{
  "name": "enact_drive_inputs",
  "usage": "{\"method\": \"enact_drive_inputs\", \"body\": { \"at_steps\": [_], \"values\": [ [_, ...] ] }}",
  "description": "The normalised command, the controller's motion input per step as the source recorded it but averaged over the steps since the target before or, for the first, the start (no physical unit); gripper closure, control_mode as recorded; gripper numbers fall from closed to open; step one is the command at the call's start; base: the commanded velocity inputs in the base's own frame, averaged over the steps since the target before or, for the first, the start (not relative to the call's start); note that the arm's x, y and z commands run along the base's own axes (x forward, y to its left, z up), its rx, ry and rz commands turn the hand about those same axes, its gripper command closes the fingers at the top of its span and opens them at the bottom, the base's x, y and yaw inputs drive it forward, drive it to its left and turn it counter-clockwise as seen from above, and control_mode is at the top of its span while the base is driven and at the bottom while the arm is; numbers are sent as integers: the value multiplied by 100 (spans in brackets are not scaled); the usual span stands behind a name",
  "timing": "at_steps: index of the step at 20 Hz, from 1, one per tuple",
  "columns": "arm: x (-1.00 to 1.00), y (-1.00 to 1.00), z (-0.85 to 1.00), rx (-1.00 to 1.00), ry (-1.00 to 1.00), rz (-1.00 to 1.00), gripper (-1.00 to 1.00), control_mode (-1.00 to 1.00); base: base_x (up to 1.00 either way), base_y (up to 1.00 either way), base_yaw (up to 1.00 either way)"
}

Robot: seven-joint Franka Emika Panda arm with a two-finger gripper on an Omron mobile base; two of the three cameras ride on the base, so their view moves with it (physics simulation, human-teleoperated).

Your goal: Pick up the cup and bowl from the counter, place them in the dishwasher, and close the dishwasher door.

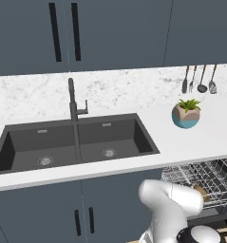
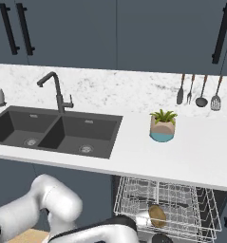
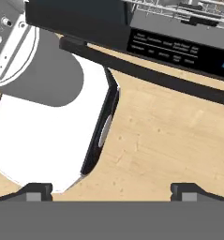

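**Operator:** I'm looking at blue-grey cabinets with black bar handles above a white marbled counter [image 1: 134,168], with wood floor [image 3: 169,140] under the hand camera.

**Partner:** What's sitting in things?

**Operator:** The dark double sink [image 1: 72,142] shows only its two drains, with the black faucet [image 1: 73,102] behind the divider. The dishwasher [image 2: 167,209] is open below the counter, right of the sink, its silver wire rack [image 2: 181,199] pulled out. A brownish rounded item [image 2: 157,215] lies in the rack; I can't tell whether it's the cup or the bowl. A small potted plant [image 2: 162,126] stands on the counter above the rack.

**Partner:** Room to move?

**Operator:** Four utensils [image 2: 198,92] hang on the backsplash, well apart from the plant. The rack juts past the counter's front edge. In the hand view the dishwasher door [image 3: 179,47], dark with a printed control strip along its edge, hangs over open floor.

**Partner:** And the gripper?

**Operator:** The gripper [image 3: 111,190] is well above the floor, fingertips [image 3: 36,191] spread wide, nothing between them.
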Motion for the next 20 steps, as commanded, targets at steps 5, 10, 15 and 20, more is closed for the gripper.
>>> {"method": "enact_drive_inputs", "body": {
  "at_steps": [5, 10, 15, 20],
  "values": [
    [-60, -40, -62, 21, -11, -3, -100, -100, 0, 0, 0],
    [-48, -26, -53, 18, -34, -2, -100, -100, 0, 0, 0],
    [-15, -8, -73, 31, -43, -10, -100, -100, 0, 0, 0],
    [2, 0, -56, 31, -42, -16, -100, -100, 0, 0, 0]
  ]
}}
